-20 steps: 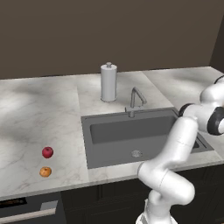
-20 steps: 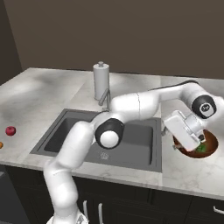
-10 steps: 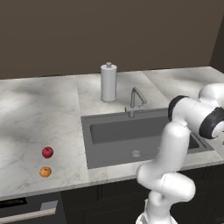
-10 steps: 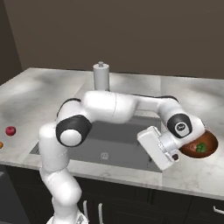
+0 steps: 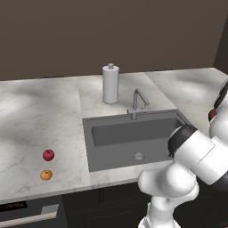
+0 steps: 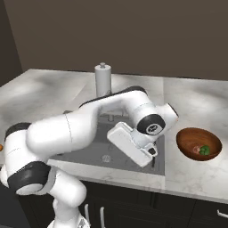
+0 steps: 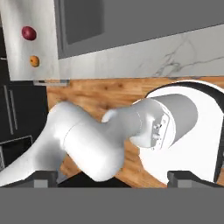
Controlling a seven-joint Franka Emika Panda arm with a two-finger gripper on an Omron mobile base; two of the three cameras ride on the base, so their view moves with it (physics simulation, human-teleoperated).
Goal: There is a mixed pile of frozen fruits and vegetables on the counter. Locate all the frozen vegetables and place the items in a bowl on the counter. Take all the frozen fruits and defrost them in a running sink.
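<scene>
The gripper (image 6: 152, 156) hangs high over the front right corner of the sink (image 6: 84, 149), its fingers spread wide with nothing between them; in the hand view the two dark fingertips (image 7: 46, 176) stand far apart at the bottom.

The bowl (image 6: 199, 143) sits on the surface (image 6: 191, 173) to the right of the sink, and inside it lie the green rounded piece (image 6: 205, 150) and, just beside it, a small pale-brown item (probably the mushroom, too small to be sure).

Near the front left edge of the surface, well apart from the sink, rest the red apple (image 5: 48, 155) and the orange (image 5: 46, 175), the orange closer to the edge. Behind the sink stand the faucet (image 5: 138, 100) and the paper-towel roll (image 5: 110, 83).
</scene>
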